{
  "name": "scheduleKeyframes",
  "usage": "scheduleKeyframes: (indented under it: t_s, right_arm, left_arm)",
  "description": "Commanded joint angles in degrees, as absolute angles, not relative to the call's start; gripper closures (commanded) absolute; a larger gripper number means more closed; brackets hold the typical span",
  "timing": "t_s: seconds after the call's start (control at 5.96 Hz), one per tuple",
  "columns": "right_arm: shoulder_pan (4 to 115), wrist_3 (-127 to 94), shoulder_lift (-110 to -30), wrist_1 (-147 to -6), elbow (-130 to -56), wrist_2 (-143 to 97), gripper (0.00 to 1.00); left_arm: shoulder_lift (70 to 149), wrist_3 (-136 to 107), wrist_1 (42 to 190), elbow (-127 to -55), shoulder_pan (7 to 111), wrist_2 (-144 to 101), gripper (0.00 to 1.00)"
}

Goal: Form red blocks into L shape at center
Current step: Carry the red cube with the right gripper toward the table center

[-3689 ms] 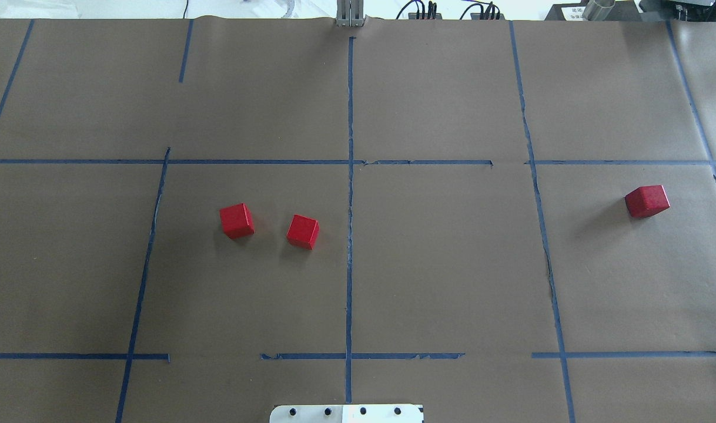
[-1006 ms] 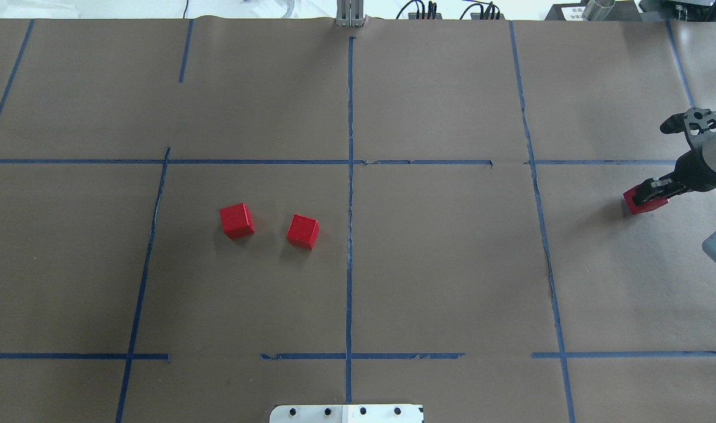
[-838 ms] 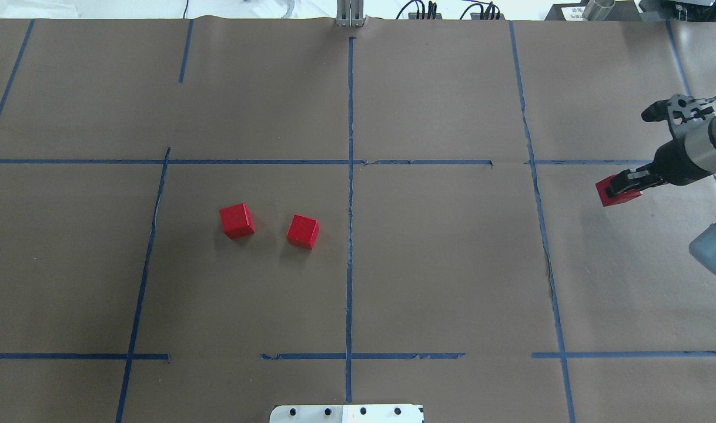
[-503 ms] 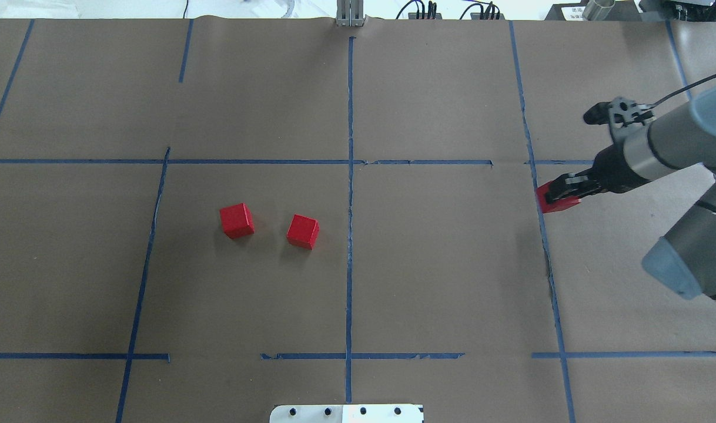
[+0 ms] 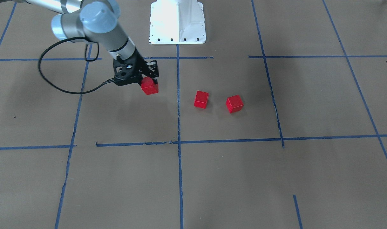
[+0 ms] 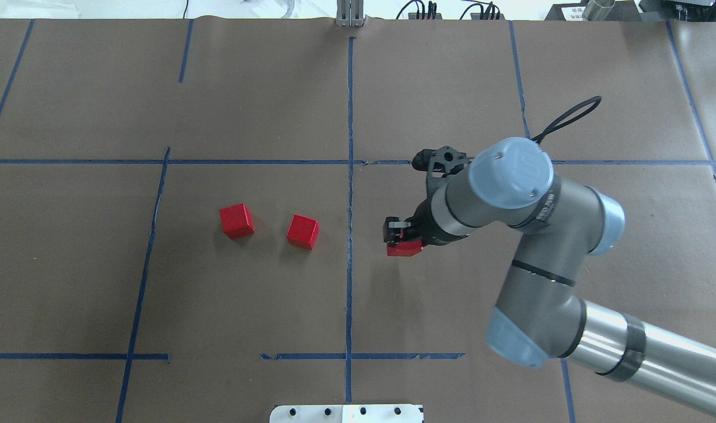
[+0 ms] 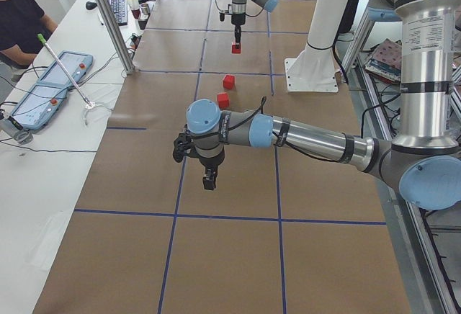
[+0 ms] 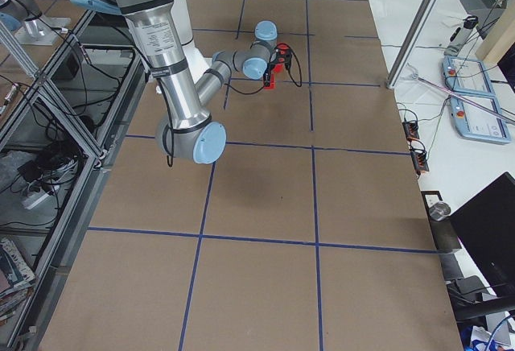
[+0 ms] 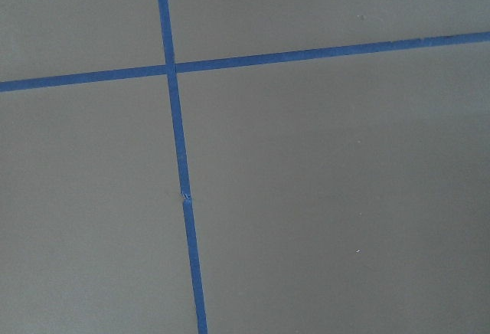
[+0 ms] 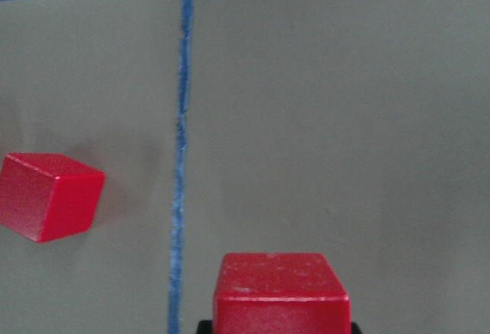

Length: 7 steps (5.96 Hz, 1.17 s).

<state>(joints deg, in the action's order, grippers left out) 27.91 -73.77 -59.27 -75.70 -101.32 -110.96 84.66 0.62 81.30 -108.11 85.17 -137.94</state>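
My right gripper (image 6: 400,238) is shut on a red block (image 6: 405,249) and holds it low over the right half of the center cell (image 6: 452,294), just right of the vertical tape line (image 6: 350,264). The held block also shows in the front view (image 5: 149,86) and in the right wrist view (image 10: 279,292). Two more red blocks (image 6: 236,220) (image 6: 303,231) lie apart from each other in the cell's left half. The nearer one shows in the right wrist view (image 10: 50,196). My left gripper (image 7: 209,181) hangs over bare paper far to the left; it is open.
The white robot base (image 5: 177,22) stands at the table's near edge behind the center cell. Blue tape lines divide the brown paper into cells. Operators' desks with pendants (image 7: 57,76) lie beyond the table's far side.
The right arm came in from the right, closed on the far-right red block, lifted it and carried it left across the tape line into the center cell. The other two blocks have not moved.
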Motion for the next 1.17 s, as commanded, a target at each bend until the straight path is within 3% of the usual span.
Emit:
scheduleKeyframes:
  t_s: [0.0, 0.67, 0.84, 1.01]
  right_arm:
    - [23.7, -79.4, -50.7, -78.6, -93.6, -106.1, 1.0]
    - [22.7, -79.3, -47.6, -84.5, -91.3, -106.1, 0.99]
    - [22.3, -79.3, -47.7, -84.5, -91.2, -105.1, 0.96]
    - [21.5, -79.3, -47.7, -84.5, -91.1, -103.5, 0.83]
  left_arm:
    - [84.6, 0.6, 81.3, -108.3, 85.2, -137.9, 0.0]
    - [84.6, 0.4, 81.3, -109.1, 85.2, -138.0, 0.0]
    - [84.6, 0.4, 81.2, -109.3, 85.2, -138.1, 0.0]
    - [84.6, 0.4, 81.2, -109.3, 85.2, -138.1, 0.0]
